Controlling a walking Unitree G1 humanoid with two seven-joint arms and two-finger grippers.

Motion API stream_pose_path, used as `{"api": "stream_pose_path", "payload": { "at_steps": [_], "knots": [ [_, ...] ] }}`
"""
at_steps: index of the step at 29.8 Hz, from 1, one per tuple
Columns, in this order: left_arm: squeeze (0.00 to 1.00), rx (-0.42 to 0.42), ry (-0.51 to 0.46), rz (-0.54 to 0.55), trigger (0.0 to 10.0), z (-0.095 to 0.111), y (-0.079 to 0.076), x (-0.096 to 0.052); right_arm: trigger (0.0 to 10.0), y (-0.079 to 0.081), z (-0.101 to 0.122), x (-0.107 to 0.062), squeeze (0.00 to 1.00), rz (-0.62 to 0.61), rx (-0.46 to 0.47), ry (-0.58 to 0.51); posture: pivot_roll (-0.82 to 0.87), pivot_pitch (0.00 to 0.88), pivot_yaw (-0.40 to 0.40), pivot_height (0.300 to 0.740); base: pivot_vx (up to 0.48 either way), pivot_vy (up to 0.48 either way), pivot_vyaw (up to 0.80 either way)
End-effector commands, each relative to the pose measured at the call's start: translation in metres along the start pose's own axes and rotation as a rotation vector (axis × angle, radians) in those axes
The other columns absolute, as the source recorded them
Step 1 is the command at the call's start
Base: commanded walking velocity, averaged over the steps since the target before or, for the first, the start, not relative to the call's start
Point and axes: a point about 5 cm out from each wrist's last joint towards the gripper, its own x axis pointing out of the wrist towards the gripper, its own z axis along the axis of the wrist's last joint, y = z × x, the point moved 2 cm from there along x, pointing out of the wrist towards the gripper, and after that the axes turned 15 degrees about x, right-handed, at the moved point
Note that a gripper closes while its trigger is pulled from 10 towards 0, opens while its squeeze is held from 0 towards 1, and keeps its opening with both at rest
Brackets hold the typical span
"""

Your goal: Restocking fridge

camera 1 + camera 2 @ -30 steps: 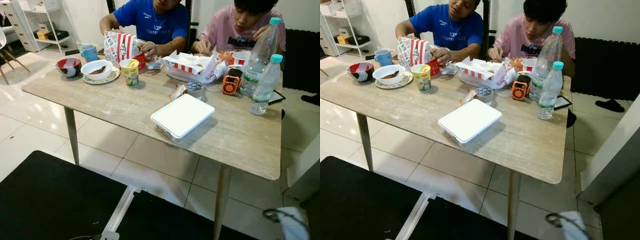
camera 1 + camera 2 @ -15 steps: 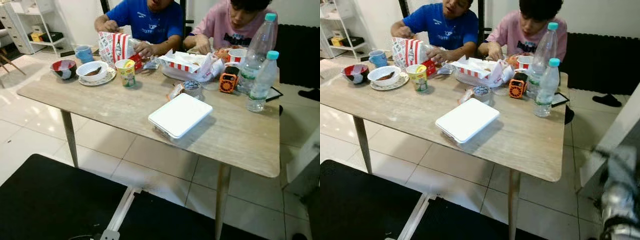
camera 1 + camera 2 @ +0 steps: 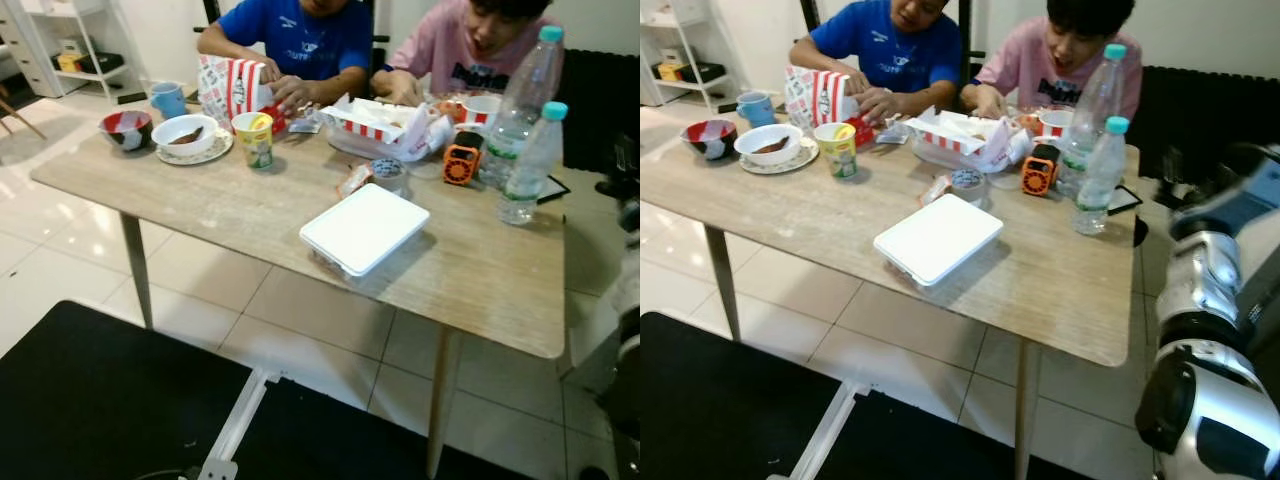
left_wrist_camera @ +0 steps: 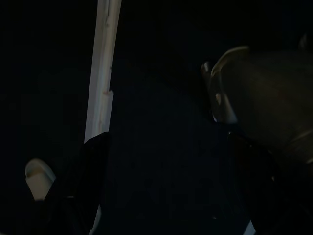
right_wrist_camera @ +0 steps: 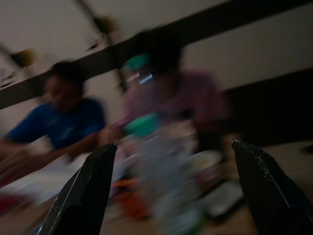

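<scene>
Pale wood-grain table [image 3: 820, 215] over glossy white floor tiles [image 3: 60, 260]; a plain white lidded box [image 3: 937, 238] near its front edge; two clear bottles [image 3: 1099, 176] with teal caps; a small orange-and-black gadget [image 3: 1038, 172] beside them; red-and-white striped food cartons [image 3: 232, 88] at the back; a yellow-green printed cup [image 3: 254, 139]; a white bowl [image 3: 184, 133] with something brown inside; a red, white and black bowl [image 3: 126, 129]; a light blue mug [image 3: 167, 98]; one person in a blue shirt [image 3: 885, 45], the other in pink [image 3: 1040, 70]; black mat [image 3: 110, 400] below; the right arm [image 3: 1215, 330] is silver with black joints.
</scene>
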Motion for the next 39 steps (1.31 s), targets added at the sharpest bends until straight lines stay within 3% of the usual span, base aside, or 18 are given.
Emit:
{"api": "stream_pose_path", "payload": {
  "at_steps": [1, 2, 4, 5, 8, 10, 13, 18, 20, 21, 23, 26, 29, 38, 39],
  "knots": [
    [0.0, -0.017, 0.0, 0.002, 10.0, -0.001, -0.001, 0.0, 10.0, 0.002, -0.007, 0.001, 0.0, 0.013, 0.026, 0.049, -0.01, 0.0, 0.03, 0.74, 0.0, 0.0, 0.0],
    [0.0, -0.017, 0.0, 0.002, 10.0, -0.001, -0.001, 0.0, 10.0, 0.002, -0.007, 0.001, 0.0, 0.013, 0.026, 0.049, -0.01, 0.0, 0.03, 0.74, 0.0, 0.0, 0.0],
    [0.0, -0.025, -0.003, 0.004, 10.0, -0.001, -0.001, 0.0, 10.0, 0.011, -0.038, 0.002, 0.0, 0.022, 0.002, 0.203, -0.01, 0.0, 0.029, 0.74, 0.0, 0.0, 0.0],
    [0.0, -0.025, -0.003, 0.004, 10.0, -0.001, -0.001, 0.0, 10.0, 0.011, -0.038, 0.002, 0.0, 0.022, 0.002, 0.203, -0.01, 0.0, 0.029, 0.74, 0.0, 0.0, 0.0],
    [0.0, -0.054, -0.015, 0.016, 10.0, -0.001, 0.0, 0.0, 10.0, 0.023, -0.068, 0.0, 0.0, 0.043, -0.012, 0.326, -0.01, 0.0, 0.032, 0.74, 0.0, 0.0, 0.0],
    [0.0, -0.054, -0.015, 0.016, 10.0, -0.001, 0.0, 0.0, 10.0, 0.023, -0.068, 0.0, 0.0, 0.043, -0.012, 0.326, -0.01, 0.0, 0.032, 0.74, 0.0, 0.0, 0.0],
    [0.0, -0.121, -0.048, 0.056, 10.0, 0.001, 0.003, -0.001, 10.0, 0.038, -0.096, -0.003, 0.0, 0.039, 0.054, 0.447, 0.0, 0.004, 0.032, 0.74, 0.0, 0.0, 0.0],
    [0.0, -0.154, -0.069, 0.081, 10.0, 0.002, 0.005, -0.002, 10.0, 0.044, -0.11, -0.006, 0.0, 0.034, 0.084, 0.531, 0.0, 0.007, 0.038, 0.74, 0.0, 0.0, 0.0],
    [0.0, -0.184, -0.218, 0.164, 10.0, 0.054, 0.056, -0.004, 10.0, 0.051, -0.122, -0.011, 0.0, 0.037, 0.206, 0.619, 0.01, 0.028, 0.04, 0.74, 0.0, 0.0, 0.0],
    [0.0, -0.184, -0.218, 0.164, 10.0, 0.054, 0.056, -0.004, 10.0, 0.051, -0.122, -0.011, 0.0, 0.037, 0.206, 0.619, 0.01, 0.028, 0.04, 0.74, 0.0, 0.0, 0.0],
    [0.0, -0.206, -0.309, 0.201, 10.0, 0.081, 0.081, -0.01, 10.0, 0.053, -0.134, -0.019, 0.0, 0.033, 0.281, 0.698, 0.0, 0.027, 0.049, 0.74, 0.0, 0.0, 0.0],
    [0.0, -0.246, -0.334, 0.196, 10.0, 0.084, 0.081, -0.01, 10.0, 0.051, -0.148, -0.028, 0.0, 0.011, 0.279, 0.772, 0.0, 0.037, 0.04, 0.74, 0.0, 0.0, 0.0],
    [0.0, -0.339, -0.379, 0.165, 10.0, 0.086, 0.078, -0.011, 10.0, 0.053, -0.169, -0.041, 0.0, -0.012, 0.318, 0.841, 0.0, 0.05, 0.042, 0.74, 0.0, 0.0, 0.0],
    [0.0, -0.521, -0.455, 0.117, 10.0, 0.083, 0.081, -0.013, 10.0, 0.066, -0.185, -0.048, 0.0, -0.017, 0.431, 0.865, 0.0, 0.057, 0.048, 0.74, 0.0, 0.0, 0.0],
    [0.86, -0.545, -0.464, 0.116, 10.0, 0.082, 0.083, -0.013, 10.0, 0.069, -0.186, -0.048, 0.0, -0.01, 0.443, 0.864, 0.01, 0.06, 0.05, 0.74, 0.0, 0.0, 0.0]
  ]
}}
